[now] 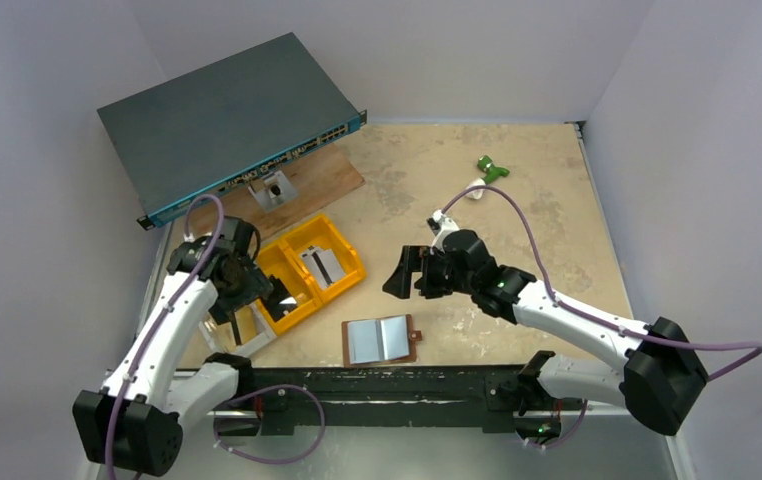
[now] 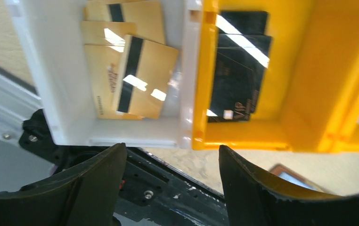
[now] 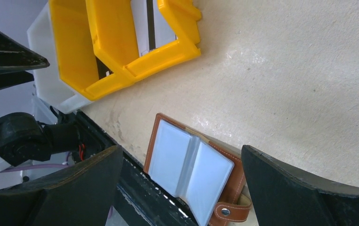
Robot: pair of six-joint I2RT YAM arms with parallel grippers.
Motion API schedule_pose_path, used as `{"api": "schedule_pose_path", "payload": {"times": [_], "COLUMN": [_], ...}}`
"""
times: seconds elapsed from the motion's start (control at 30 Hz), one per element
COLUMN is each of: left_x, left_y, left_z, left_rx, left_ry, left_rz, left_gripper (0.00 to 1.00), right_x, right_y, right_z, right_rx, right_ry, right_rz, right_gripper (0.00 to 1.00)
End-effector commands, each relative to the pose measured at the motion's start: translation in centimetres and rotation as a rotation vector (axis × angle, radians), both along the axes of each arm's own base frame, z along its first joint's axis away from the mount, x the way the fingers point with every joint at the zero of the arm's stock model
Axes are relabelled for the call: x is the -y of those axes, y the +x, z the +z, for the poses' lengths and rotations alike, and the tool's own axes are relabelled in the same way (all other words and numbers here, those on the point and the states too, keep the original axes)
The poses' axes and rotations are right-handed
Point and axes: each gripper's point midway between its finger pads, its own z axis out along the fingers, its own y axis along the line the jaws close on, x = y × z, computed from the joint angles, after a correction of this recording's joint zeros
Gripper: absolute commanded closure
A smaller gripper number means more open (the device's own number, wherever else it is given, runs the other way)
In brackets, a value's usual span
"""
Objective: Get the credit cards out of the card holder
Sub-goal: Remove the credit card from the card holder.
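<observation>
A sandy, mottled desk (image 1: 517, 190) with worn pale patches spreads out beyond the right fingers (image 1: 399, 275) and to either side of them. Plain white walls with a faint lilac cast close it in: a back wall (image 1: 407, 50) well beyond the fingers, a left wall (image 1: 27, 200) far off to one side and a right wall (image 1: 702, 150) to the other. A black rail (image 1: 397, 385) edges the desk on the near side of the fingers. The light is soft and even, leaving a faint sheen on the desk.
</observation>
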Motion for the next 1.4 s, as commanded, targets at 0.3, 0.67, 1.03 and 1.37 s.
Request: {"api": "schedule_pose_path", "payload": {"times": [0.3,0.67,1.03,1.37], "left_x": [10.9,14.5,15.2,16.1], "left_y": [0.7,-1.0,-1.7,-2.3], "left_z": [4.5,2.2,-0.3,-1.8], "left_rx": [0.234,0.211,0.172,0.157], "left_ry": [-0.320,-0.405,-0.457,-0.509], "left_rz": [-0.460,-0.686,-0.667,-0.658], "left_gripper": [0.25,0.25,0.25,0.27], "right_x": [-3.1,-6.4,-6.5,-5.8], "right_y": [-2.7,-6.2,-6.2,-7.3], "right_z": [-2.2,-6.1,-9.8,-12.2], "right_rx": [-0.012,-0.058,-0.069,-0.119], "right_ry": [-0.120,-0.303,-0.512,-0.552], "right_rz": [-0.027,-0.024,-0.020,0.020], "right_gripper": [0.05,0.17,0.39,0.71]}}
